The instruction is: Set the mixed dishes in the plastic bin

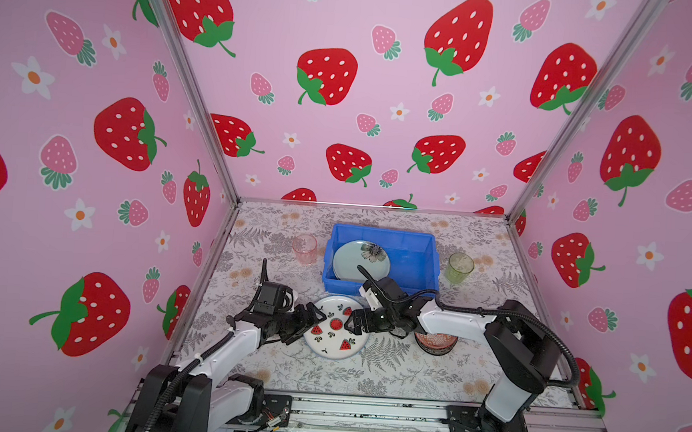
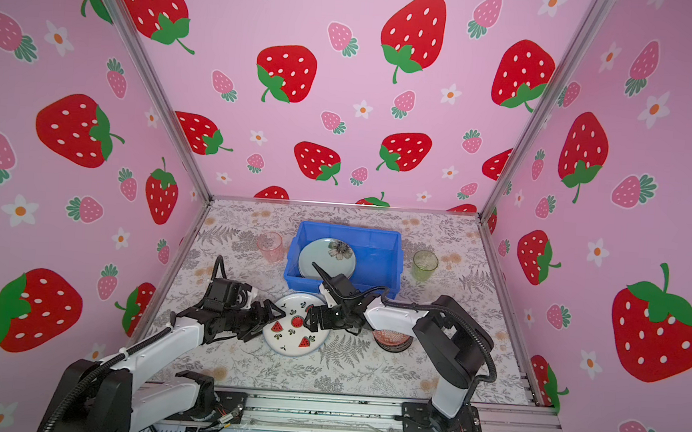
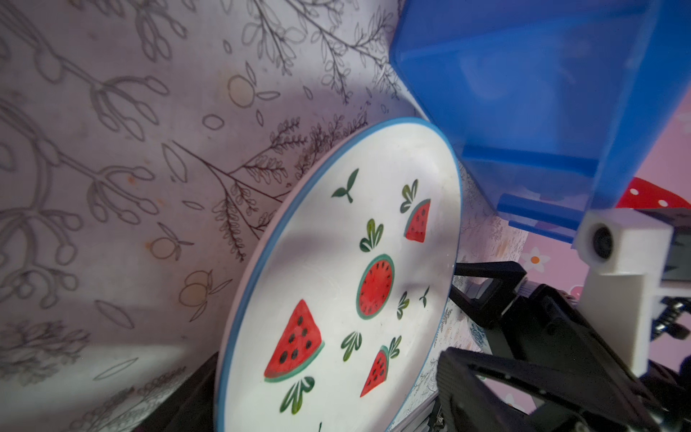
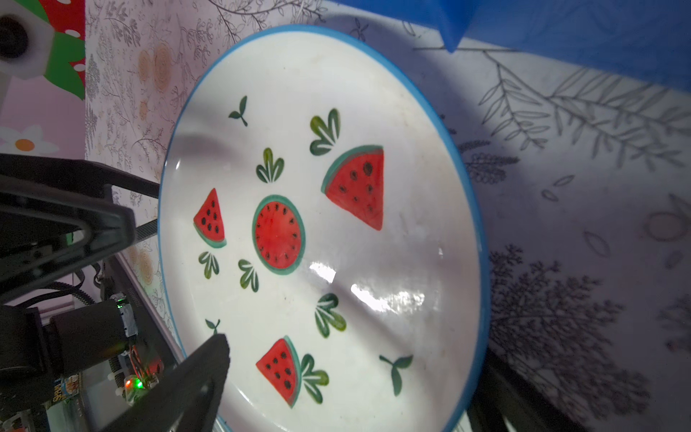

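Top views give us the layout, and we read it from the left. The pink tumbler (image 1: 304,249) stands upright on the bench (image 1: 387,374), just beside the left wall of the blue bin (image 1: 401,239) and not yet in it.

Nearer us, the left hand (image 1: 311,325) lies low at the left rim of the watermelon plate (image 1: 335,327). Its jaws have the plate's rim between them, and we cannot tell whether a fingertip touches the rim. The plate is up at a tilt between the two hands, just in front of the bin. We judge that the two hands are set at opposite sides of it because a plate lying flat offers a single hand little edge to get under.

Behind the plate, the bin holds the mint-green plate (image 1: 353,263) in its left half, which leaves the right half free for the next dish.

The right hand (image 1: 351,321) faces the left one across the watermelon plate, at its right rim. It likewise has the rim between its fingers. In the right wrist view one of its fingers (image 4: 194,377) hangs over the plate's edge.

Farther right, the orange-red bowl (image 1: 437,343) sits on the bench, partly hidden beneath the right arm. Last, the green tumbler (image 1: 460,269) stands upright just beside the bin's right wall, also outside it.
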Robot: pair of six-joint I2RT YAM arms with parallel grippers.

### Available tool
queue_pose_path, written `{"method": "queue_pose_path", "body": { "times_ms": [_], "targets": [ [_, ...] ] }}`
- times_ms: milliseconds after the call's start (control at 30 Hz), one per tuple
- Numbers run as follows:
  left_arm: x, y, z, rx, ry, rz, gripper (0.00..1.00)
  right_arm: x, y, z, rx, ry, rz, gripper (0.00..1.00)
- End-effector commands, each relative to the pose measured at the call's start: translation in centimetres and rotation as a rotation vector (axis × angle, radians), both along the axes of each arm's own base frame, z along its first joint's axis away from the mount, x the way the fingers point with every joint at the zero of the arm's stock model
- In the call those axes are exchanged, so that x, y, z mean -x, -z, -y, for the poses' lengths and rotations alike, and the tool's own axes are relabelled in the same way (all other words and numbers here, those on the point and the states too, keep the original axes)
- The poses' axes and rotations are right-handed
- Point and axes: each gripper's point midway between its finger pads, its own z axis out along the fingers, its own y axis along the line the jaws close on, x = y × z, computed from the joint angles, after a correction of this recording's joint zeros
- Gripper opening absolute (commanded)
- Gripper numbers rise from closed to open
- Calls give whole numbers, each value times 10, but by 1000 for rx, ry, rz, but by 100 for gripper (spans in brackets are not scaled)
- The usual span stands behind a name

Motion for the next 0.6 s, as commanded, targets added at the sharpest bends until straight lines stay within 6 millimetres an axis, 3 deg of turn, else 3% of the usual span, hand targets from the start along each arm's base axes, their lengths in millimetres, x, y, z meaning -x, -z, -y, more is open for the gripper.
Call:
{"method": "queue_pose_path", "body": {
  "times_ms": [0, 333, 567],
  "targets": [
    [-8, -33, 23, 138, 74, 91, 87, 5, -9, -18, -52, -43, -2, 96],
    [-8, -37, 25, 152, 77, 97, 78, 5, -7, -18, -46, -45, -4, 96],
    [-8, -36, 25, 148, 77, 95, 66, 5, -7, -19, -45, -46, -4, 96]
  ]
}}
